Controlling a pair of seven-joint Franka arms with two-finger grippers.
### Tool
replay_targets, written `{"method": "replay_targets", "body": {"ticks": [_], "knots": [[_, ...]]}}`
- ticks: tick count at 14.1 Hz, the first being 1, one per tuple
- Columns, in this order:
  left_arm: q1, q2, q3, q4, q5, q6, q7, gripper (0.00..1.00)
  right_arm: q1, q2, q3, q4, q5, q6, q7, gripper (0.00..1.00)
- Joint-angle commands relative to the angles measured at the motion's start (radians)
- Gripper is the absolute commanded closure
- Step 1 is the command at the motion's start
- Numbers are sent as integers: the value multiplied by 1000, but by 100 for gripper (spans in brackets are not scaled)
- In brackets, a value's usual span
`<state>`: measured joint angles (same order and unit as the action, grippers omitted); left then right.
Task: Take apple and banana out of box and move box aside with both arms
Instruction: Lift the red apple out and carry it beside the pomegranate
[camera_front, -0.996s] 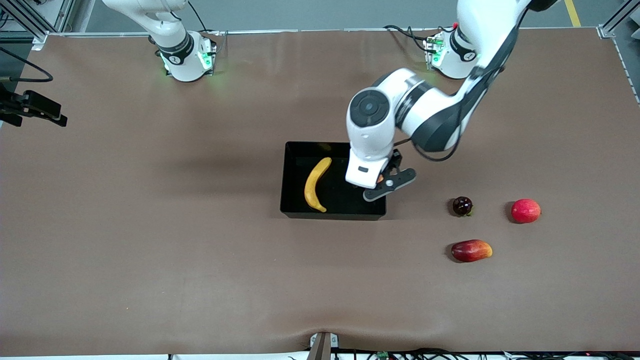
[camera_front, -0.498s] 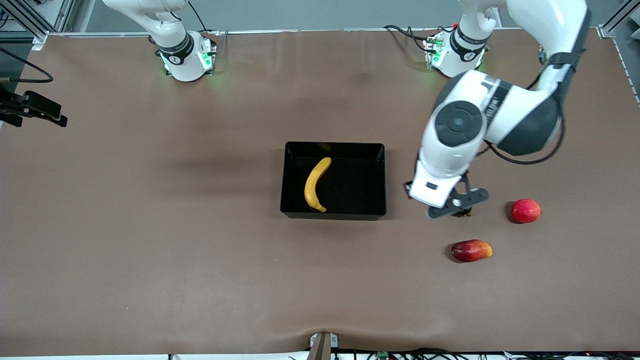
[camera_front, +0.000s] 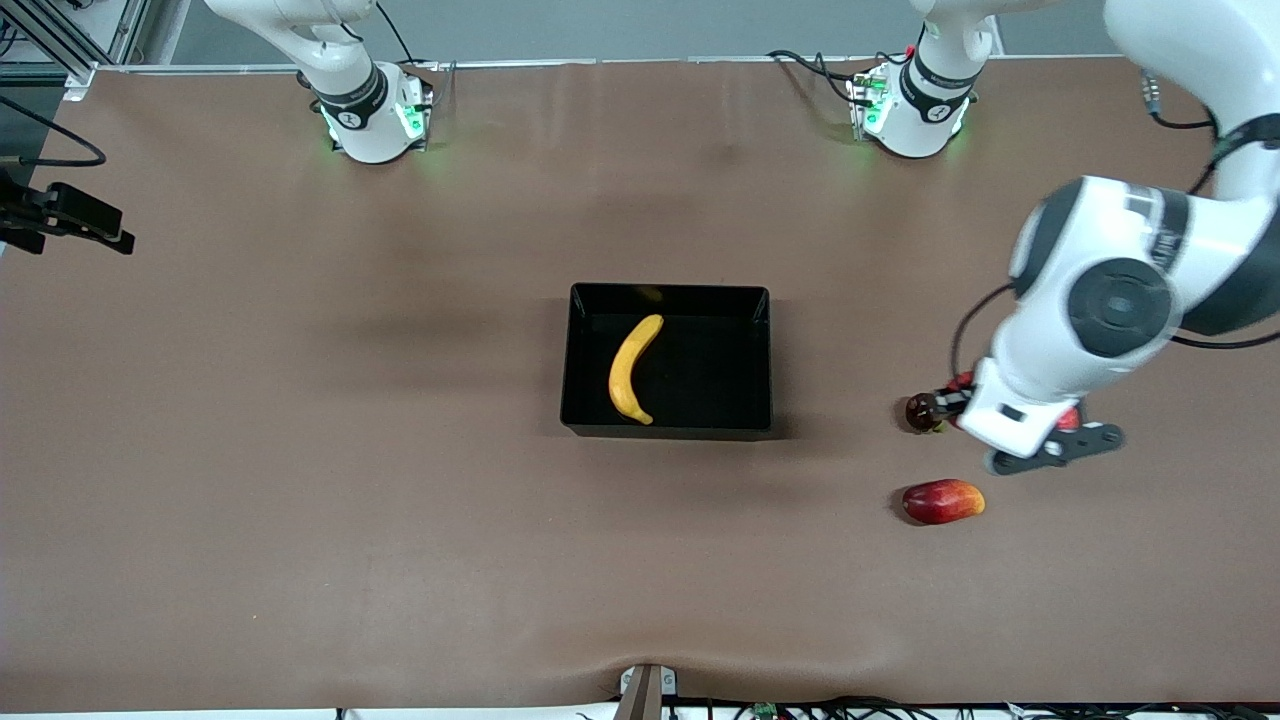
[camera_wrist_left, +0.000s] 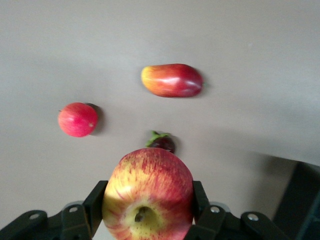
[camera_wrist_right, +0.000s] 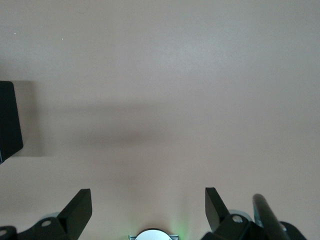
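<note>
The yellow banana (camera_front: 630, 368) lies in the black box (camera_front: 668, 295) at the middle of the table. My left gripper (camera_front: 1035, 435) is up in the air over the fruits at the left arm's end of the table. In the left wrist view it (camera_wrist_left: 148, 200) is shut on a red apple with yellowish streaks (camera_wrist_left: 148, 185). The hand hides that apple in the front view. My right gripper (camera_wrist_right: 148, 207) is open and empty over bare table, and a corner of the box (camera_wrist_right: 9, 120) shows in its wrist view. The right arm waits.
On the table under the left hand lie a dark purple round fruit (camera_front: 922, 411), a red-orange mango-like fruit (camera_front: 943, 501) nearer the front camera, and a small round red fruit (camera_wrist_left: 77, 119), mostly hidden in the front view.
The left arm has swung from over the box to the left arm's end of the table, with the apple still in its gripper. The banana, the box and the right arm have not moved.
</note>
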<state>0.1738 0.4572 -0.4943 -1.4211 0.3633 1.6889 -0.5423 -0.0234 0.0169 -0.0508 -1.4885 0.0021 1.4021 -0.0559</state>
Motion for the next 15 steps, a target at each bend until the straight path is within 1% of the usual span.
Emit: {"method": "replay_targets", "body": {"ticks": [1, 4, 9, 12, 15], "knots": [[68, -63, -7, -71, -14, 0, 102, 100, -12, 6, 8, 13, 19, -6, 5, 0], [145, -80, -9, -125, -12, 37, 201, 100, -13, 6, 6, 11, 16, -6, 2, 0], [246, -150, -10, -294, -15, 184, 303, 100, -13, 6, 8, 13, 18, -5, 4, 0], [274, -146, -10, -332, -18, 241, 327, 100, -15, 8, 8, 14, 19, -3, 5, 0], [289, -131, -9, -398, -18, 383, 327, 100, -9, 29, 12, 13, 19, 1, 10, 0]]}}
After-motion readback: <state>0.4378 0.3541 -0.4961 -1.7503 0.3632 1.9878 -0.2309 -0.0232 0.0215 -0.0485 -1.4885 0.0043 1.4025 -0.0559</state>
